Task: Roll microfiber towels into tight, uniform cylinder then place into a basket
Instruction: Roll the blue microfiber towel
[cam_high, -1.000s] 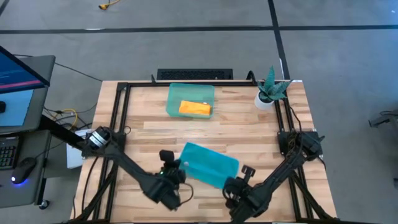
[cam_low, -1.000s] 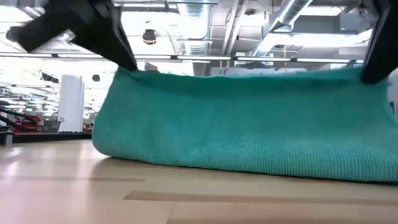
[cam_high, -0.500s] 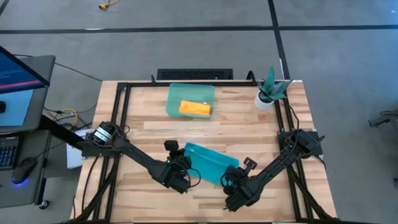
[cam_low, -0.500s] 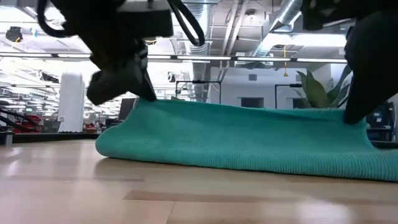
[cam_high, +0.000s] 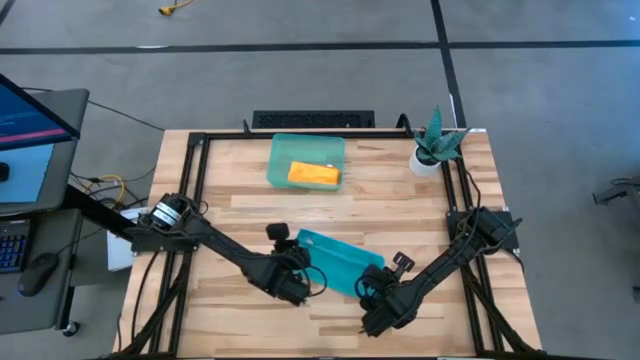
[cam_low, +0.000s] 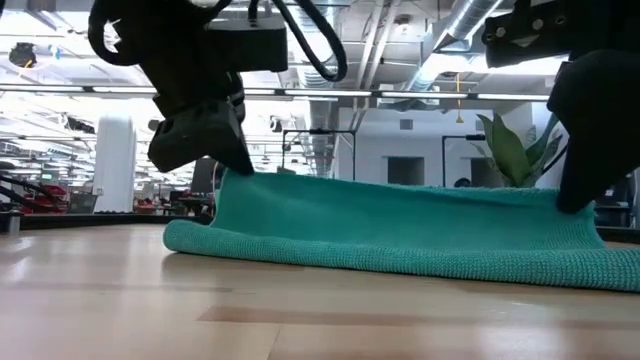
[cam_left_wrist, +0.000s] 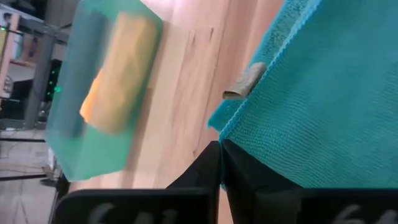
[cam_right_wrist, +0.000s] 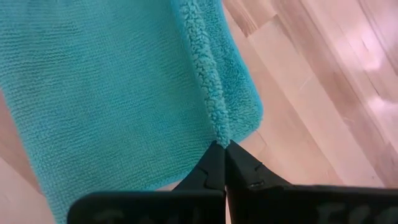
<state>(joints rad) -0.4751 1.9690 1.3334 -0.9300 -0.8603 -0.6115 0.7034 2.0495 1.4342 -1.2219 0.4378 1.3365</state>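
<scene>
The teal towel (cam_high: 342, 262) lies folded near the table's middle front. Its rounded fold (cam_low: 300, 245) rests on the wood toward the near side. My left gripper (cam_high: 298, 270) is shut on the towel's left end and my right gripper (cam_high: 375, 290) is shut on its right end. Both show in the low view, left (cam_low: 232, 165) and right (cam_low: 575, 195). The orange towel (cam_high: 314, 174) lies rolled up inside the pale-green basket (cam_high: 283, 150) at the far middle. Both also show in the left wrist view (cam_left_wrist: 118, 74). My left gripper pinches the towel's upper layer at its edge by the left corner (cam_left_wrist: 231, 138) between its two fingers, slanting down from above. That edge is held a little above the table while the fold below lies on the wood. My right gripper pinches the towel's hemmed edge (cam_right_wrist: 219, 134) near the right corner between its two fingers, coming down from above. The held edge (cam_low: 560, 205) stands slightly raised and the cloth sags between the two grippers.
A small white pot with a green plant (cam_high: 436, 145) stands at the far right corner. A black frame (cam_high: 190, 180) runs along the table's left and right sides. Bare wood lies between the towel and the basket.
Both grippers have gone down and toward the table's far edge, keeping hold of the towel's raised edge. The teal towel, first held high and taut, has come down and folded over itself, and its footprint is narrower from near to far.
</scene>
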